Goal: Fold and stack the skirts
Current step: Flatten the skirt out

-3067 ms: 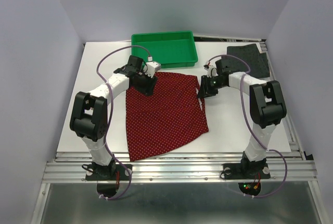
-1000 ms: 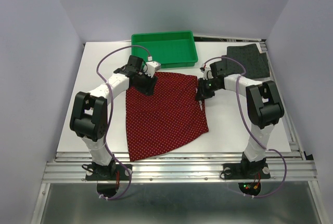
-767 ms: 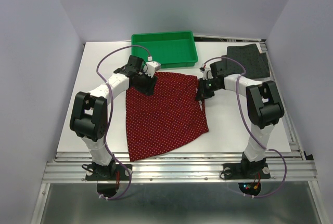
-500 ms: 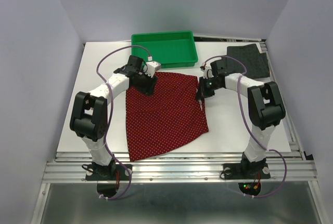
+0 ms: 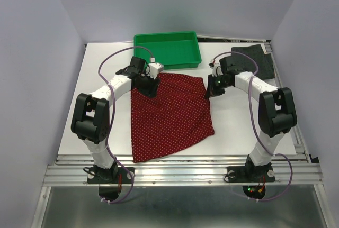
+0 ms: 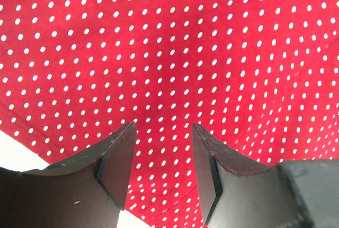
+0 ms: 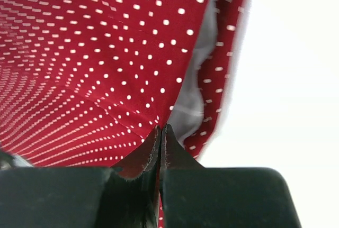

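White desk: left gripper, jaws apart, over red dotted skirt; right gripper pinches its edge; grey skirt, far-right corner, partly hidden by right arm.

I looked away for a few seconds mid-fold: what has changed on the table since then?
The right hand closed on the far right edge of the red dotted skirt and drew it slightly rightward. The left hand stayed open over the far left corner; grey skirt and green tray unmoved.
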`<action>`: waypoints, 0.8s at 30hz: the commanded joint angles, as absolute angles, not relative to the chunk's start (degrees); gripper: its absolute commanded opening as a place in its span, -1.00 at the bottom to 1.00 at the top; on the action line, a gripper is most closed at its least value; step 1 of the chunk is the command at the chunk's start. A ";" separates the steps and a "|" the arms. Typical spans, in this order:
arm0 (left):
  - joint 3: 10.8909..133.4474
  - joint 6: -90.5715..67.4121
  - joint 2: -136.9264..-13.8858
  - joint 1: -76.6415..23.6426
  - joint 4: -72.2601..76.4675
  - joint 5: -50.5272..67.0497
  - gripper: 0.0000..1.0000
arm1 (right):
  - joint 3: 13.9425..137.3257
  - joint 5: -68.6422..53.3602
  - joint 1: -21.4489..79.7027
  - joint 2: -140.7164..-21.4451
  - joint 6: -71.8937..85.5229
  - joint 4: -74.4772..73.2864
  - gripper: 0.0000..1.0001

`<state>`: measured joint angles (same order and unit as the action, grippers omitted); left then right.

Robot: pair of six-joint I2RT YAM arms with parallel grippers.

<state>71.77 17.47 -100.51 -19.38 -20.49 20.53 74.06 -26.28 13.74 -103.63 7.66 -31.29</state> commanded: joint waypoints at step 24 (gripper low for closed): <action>55.72 38.41 -85.16 -24.26 -23.11 12.39 0.08 | 69.96 -14.86 12.39 -108.99 0.63 -30.93 -0.97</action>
